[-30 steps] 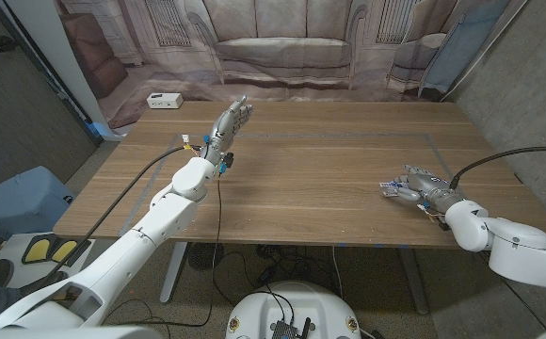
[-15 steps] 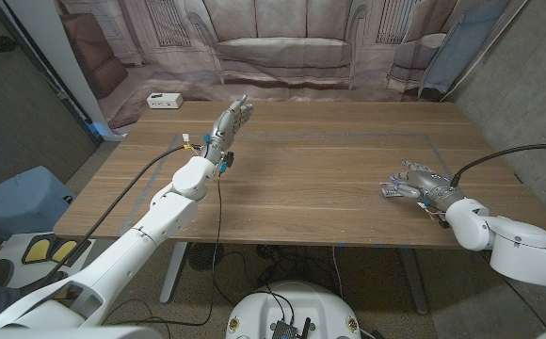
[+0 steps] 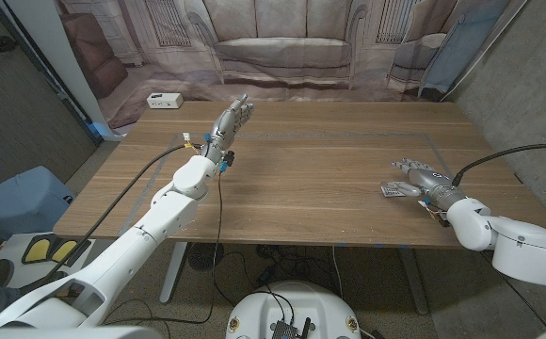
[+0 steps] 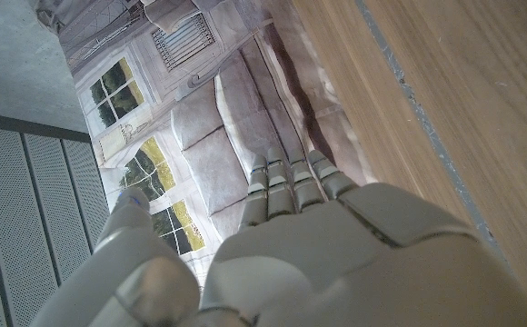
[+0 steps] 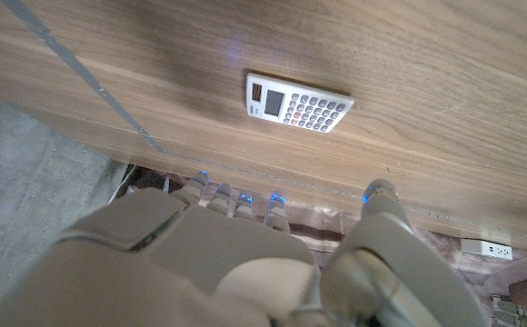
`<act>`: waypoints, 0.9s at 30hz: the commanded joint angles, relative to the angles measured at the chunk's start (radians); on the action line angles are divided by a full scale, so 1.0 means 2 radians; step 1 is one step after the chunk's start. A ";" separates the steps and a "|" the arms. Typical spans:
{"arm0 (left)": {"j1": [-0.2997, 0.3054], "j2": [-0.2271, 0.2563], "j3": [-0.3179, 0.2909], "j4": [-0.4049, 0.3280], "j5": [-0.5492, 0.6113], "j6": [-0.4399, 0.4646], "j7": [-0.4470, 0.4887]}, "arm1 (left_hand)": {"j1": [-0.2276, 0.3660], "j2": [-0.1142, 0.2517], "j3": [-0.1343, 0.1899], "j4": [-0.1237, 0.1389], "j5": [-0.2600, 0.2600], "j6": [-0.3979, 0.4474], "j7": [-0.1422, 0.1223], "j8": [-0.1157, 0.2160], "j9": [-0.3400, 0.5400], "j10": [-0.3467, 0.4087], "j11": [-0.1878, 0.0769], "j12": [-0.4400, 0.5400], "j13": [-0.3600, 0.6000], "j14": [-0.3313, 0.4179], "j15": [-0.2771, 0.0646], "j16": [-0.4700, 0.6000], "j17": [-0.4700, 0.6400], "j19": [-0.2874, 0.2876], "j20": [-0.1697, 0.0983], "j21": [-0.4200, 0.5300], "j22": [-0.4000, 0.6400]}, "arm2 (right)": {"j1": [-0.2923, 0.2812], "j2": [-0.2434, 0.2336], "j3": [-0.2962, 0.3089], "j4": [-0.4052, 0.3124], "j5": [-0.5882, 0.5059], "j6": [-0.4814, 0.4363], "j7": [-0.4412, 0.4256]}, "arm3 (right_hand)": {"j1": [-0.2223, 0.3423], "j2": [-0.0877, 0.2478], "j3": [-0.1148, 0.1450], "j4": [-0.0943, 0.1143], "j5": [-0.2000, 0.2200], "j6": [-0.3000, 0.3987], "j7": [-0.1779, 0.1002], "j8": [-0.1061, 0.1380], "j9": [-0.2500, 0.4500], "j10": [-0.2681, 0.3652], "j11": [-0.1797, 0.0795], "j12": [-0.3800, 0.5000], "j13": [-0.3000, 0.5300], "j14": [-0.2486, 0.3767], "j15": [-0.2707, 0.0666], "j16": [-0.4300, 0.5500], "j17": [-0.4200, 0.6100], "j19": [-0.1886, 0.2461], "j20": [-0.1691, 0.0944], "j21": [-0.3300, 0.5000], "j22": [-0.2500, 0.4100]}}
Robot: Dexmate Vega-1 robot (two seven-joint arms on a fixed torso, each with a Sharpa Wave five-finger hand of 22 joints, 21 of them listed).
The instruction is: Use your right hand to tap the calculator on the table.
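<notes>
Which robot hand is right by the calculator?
The right hand, hovering beside the calculator near the table's right side. The left hand is raised far across the table.

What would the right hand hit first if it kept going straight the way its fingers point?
Probably the bare table top: the calculator lies on the table beside the right hand, whose fingers aim past it. How high the hand sits is unclear, so it might pass above.

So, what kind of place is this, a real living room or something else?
Probably a test lab or studio, not a home. The sofa and windows are only printed on a wrinkled fabric backdrop behind the long wooden table. Bare grey walls stand beside it, and cables hang under the table.
</notes>
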 commanded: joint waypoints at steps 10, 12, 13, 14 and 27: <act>0.000 -0.003 0.001 0.004 -0.002 -0.006 -0.002 | 0.003 0.004 0.000 -0.002 -0.001 0.006 -0.001 0.000 0.002 0.006 -0.003 0.000 0.002 0.007 0.001 -0.001 0.003 0.000 0.001 -0.001 0.002 | -0.020 0.010 0.021 0.003 0.014 0.021 -0.029 | 0.000 -0.007 0.001 0.000 -0.001 -0.006 0.005 0.010 0.000 -0.005 0.007 0.004 0.001 -0.082 0.001 0.001 0.000 -0.038 -0.004 0.004 0.001; 0.000 -0.004 0.001 0.005 -0.002 -0.007 -0.002 | 0.003 0.004 0.000 -0.002 -0.001 0.006 0.000 0.000 0.002 0.006 -0.003 0.000 0.002 0.007 0.001 -0.001 0.003 0.000 0.002 -0.001 0.002 | -0.021 0.013 0.023 0.004 0.012 0.025 -0.034 | 0.000 -0.008 0.001 0.000 -0.001 0.009 0.006 0.017 0.000 0.005 0.007 0.006 0.001 -0.075 0.003 0.002 -0.001 -0.021 -0.021 0.008 0.000; 0.000 -0.004 0.001 0.005 -0.002 -0.007 -0.003 | 0.003 0.004 -0.001 -0.002 -0.001 0.006 0.000 -0.001 0.002 0.006 -0.002 0.000 0.002 0.007 0.001 -0.001 0.003 0.000 0.001 -0.001 0.002 | -0.022 0.014 0.024 0.005 0.012 0.027 -0.037 | 0.000 -0.008 0.001 0.000 -0.001 0.017 0.006 0.020 -0.001 0.008 0.008 0.007 0.001 -0.070 0.003 0.003 -0.001 -0.011 -0.026 0.011 0.000; 0.000 -0.004 0.002 0.005 -0.002 -0.008 -0.003 | 0.003 0.004 -0.001 -0.002 -0.001 0.006 0.000 -0.001 0.002 0.006 -0.002 0.000 0.002 0.007 0.000 -0.001 0.003 0.000 0.001 -0.001 0.002 | -0.023 0.016 0.025 0.006 0.011 0.030 -0.040 | 0.001 -0.009 0.001 0.000 -0.001 0.020 0.006 0.021 -0.001 0.011 0.008 0.007 0.001 -0.069 0.003 0.003 -0.001 -0.008 -0.027 0.011 0.000; -0.004 -0.005 0.001 0.010 -0.001 -0.011 -0.005 | 0.004 0.004 -0.001 -0.002 -0.001 0.006 -0.001 -0.001 0.002 0.006 -0.003 -0.001 0.002 0.007 0.000 -0.001 0.003 0.000 0.000 -0.001 0.002 | -0.024 0.038 0.037 0.015 0.007 0.061 -0.054 | 0.005 -0.012 0.002 -0.004 0.000 0.040 0.011 0.024 -0.001 0.033 0.013 0.011 0.000 -0.042 -0.006 0.009 -0.003 0.038 -0.041 0.020 -0.002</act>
